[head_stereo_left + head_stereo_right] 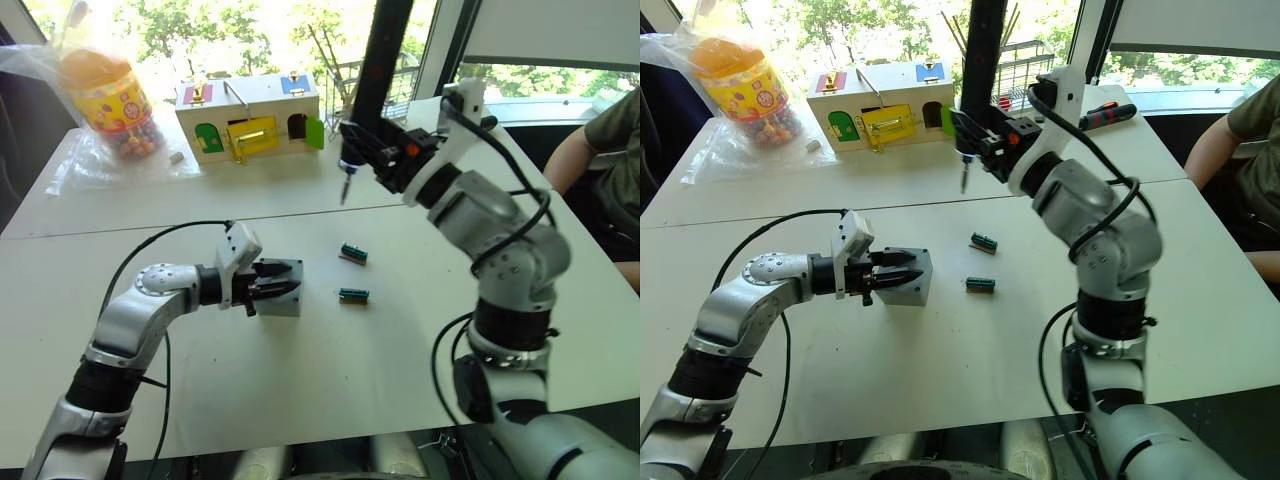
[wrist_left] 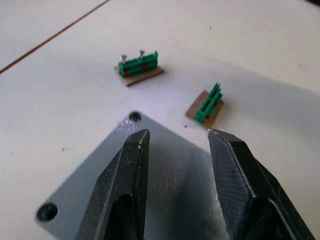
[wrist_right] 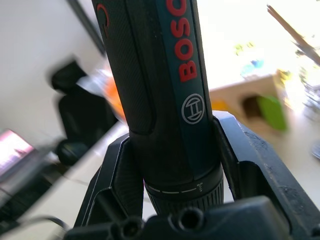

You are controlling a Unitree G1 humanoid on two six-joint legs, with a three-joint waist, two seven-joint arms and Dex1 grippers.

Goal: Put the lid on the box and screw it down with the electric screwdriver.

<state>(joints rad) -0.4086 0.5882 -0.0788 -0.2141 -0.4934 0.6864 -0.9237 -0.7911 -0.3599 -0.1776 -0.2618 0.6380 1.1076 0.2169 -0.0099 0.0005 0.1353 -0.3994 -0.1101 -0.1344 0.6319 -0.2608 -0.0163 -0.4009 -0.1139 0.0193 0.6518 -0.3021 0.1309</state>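
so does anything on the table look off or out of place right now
Nothing is spilled or broken. One oddity: the two green screw holders differ. One holds two screws upright; the other shows none. The lid sits flush on the box, with no screw visible in its two corner holes in view.

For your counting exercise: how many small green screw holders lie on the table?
2. One green holder lies farther from the robot, below the screwdriver tip; the other holder lies nearer, just right of the box. None seems hidden.

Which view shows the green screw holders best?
Left wrist view: both green screw holders sit close, one with two screws standing in it. The eye views show them as small green pieces on the table, right of the box.
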